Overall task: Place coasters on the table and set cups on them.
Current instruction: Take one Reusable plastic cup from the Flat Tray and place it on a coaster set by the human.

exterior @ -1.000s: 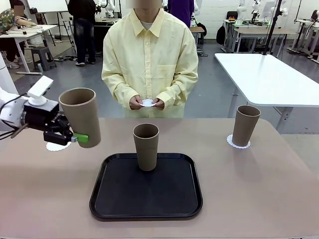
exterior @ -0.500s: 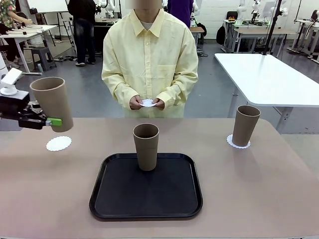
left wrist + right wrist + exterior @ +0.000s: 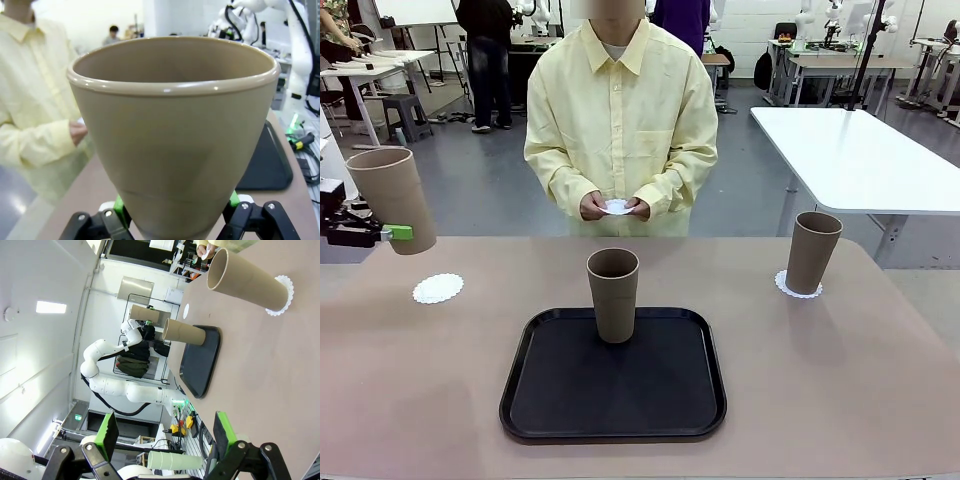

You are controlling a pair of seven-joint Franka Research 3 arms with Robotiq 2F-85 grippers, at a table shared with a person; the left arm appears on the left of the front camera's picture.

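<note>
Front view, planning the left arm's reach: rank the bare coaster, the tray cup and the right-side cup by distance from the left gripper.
1. Bare coaster, left, below the left gripper.
2. Tray cup, centre.
3. Right-side cup, far right, on a coaster.

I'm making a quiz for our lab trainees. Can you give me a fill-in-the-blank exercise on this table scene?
1. The left pincer is shut on a ____ held off the table.
2. The middle cup stands on the black ____.
3. The right-hand cup sits on a coaster, while the coaster on the left has ____ on it.
4. The jaws of the right pincer stand ____.
Missing words: cup, tray, nothing, open.
</note>
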